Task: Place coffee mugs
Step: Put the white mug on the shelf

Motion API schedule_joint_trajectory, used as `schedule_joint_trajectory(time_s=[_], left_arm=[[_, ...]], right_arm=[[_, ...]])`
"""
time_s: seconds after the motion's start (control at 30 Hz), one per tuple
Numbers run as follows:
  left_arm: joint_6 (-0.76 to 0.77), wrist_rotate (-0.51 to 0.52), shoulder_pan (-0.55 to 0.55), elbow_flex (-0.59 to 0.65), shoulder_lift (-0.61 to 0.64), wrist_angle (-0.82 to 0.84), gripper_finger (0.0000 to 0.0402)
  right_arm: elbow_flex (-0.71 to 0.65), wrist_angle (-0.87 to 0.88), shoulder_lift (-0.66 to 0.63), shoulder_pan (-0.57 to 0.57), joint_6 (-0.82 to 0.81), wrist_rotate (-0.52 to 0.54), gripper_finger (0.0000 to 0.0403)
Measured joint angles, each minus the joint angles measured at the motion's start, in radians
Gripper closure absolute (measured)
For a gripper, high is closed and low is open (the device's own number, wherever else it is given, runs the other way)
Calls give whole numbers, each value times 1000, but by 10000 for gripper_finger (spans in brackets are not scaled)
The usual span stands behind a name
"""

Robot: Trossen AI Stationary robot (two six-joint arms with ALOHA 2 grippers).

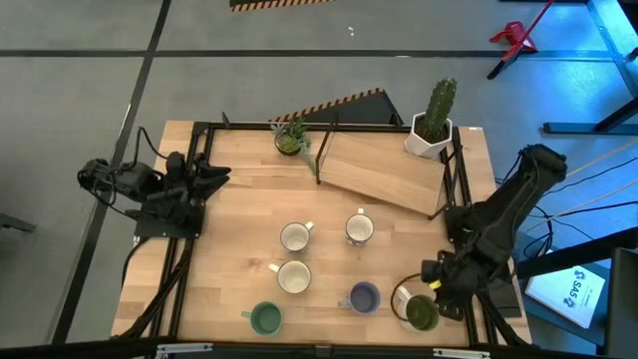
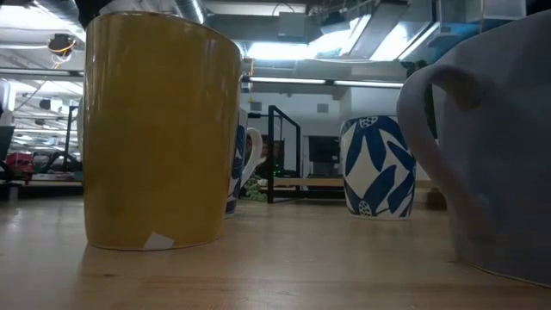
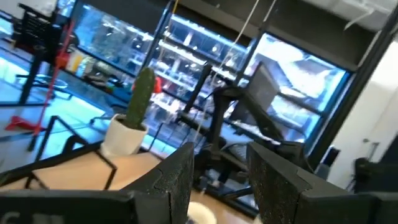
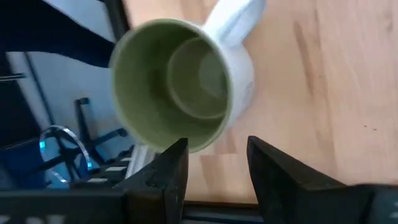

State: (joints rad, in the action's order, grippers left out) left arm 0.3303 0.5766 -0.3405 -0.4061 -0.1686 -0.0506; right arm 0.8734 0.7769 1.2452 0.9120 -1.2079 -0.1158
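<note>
Six mugs stand upright on their bases on the wooden table (image 1: 229, 249): two white mugs with blue leaf print (image 1: 359, 229) (image 2: 379, 168), a cream-yellow mug (image 1: 294, 276) (image 2: 159, 129), a teal mug (image 1: 265, 318), a lavender mug (image 1: 363, 297) (image 2: 499, 146) and an olive-lined mug (image 1: 417, 309) (image 4: 180, 87). My right gripper (image 4: 214, 165) is open at the table's near right corner. It points down, and its fingertips are just beside the olive mug's rim. My left gripper (image 3: 217, 180) is open and waits at the left edge.
A raised wooden board (image 1: 384, 172) lies across the far right of the table. A cactus in a white angular pot (image 1: 432, 125) (image 3: 132, 118) and a small leafy plant (image 1: 290, 138) stand at the far edge. Black frame rails run along both sides.
</note>
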Motion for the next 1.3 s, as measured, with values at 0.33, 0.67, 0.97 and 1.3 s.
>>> schedule_joint_trajectory(time_s=[0.33, 0.67, 0.97, 1.3], left_arm=[[0, 45, 0, 0, -9, 21, 259], [0, 44, 0, 0, -8, 27, 259], [0, 43, 0, 0, -8, 35, 259], [0, 43, 0, 0, -8, 63, 259]], right_arm=[[0, 3, 95, -2, -48, 144, 214], [0, -64, 197, -3, -45, 95, 184], [-1, -62, 227, -30, -69, 18, 383], [31, 23, 181, -111, -90, 34, 398]])
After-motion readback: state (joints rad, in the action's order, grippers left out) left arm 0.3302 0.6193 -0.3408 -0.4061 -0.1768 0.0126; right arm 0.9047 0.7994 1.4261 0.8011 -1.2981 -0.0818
